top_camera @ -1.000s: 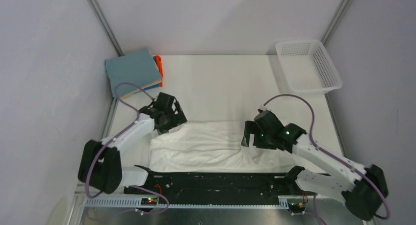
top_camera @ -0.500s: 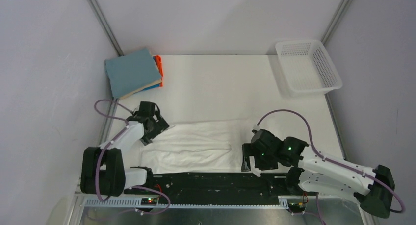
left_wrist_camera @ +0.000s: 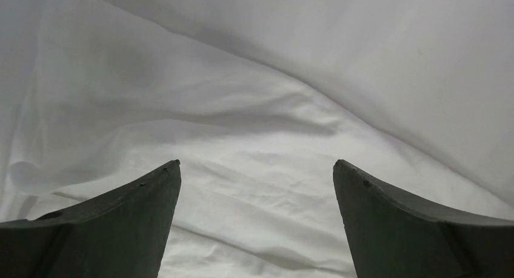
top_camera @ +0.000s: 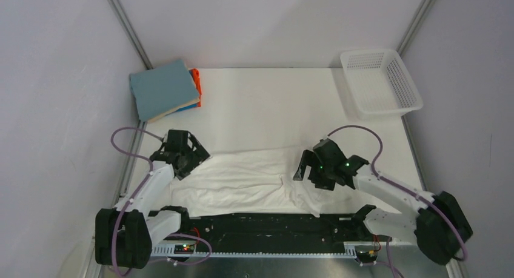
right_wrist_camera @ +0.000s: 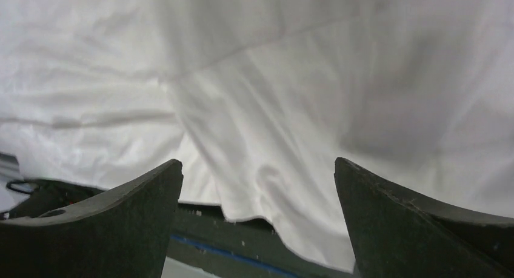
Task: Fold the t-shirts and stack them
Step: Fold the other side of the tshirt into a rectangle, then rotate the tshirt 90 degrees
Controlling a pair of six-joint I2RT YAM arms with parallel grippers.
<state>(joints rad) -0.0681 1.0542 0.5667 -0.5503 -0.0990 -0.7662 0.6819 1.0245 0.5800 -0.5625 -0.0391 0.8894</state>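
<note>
A plain white t-shirt (top_camera: 248, 181) lies crumpled in a long band across the near part of the table. My left gripper (top_camera: 185, 168) hovers open over its left end; the left wrist view shows only white cloth (left_wrist_camera: 254, 108) between the spread fingers (left_wrist_camera: 121, 223). My right gripper (top_camera: 305, 172) hovers open over its right end; the right wrist view shows the shirt's hem (right_wrist_camera: 267, 169) between the open fingers (right_wrist_camera: 418, 223). A folded stack stands at the back left: a blue-grey shirt (top_camera: 163, 89) on top, with an orange edge (top_camera: 196, 81) and beige and blue edges below.
A white mesh basket (top_camera: 380, 81) stands at the back right. A black rail (top_camera: 260, 220) runs along the near edge under the shirt's hem, and it also shows in the right wrist view (right_wrist_camera: 242, 241). Grey walls close in both sides.
Both grippers first drew toward the near edge, and the shirt stayed in a band. The right gripper has since moved back from the edge to the shirt's right end. The left shifted slightly.
</note>
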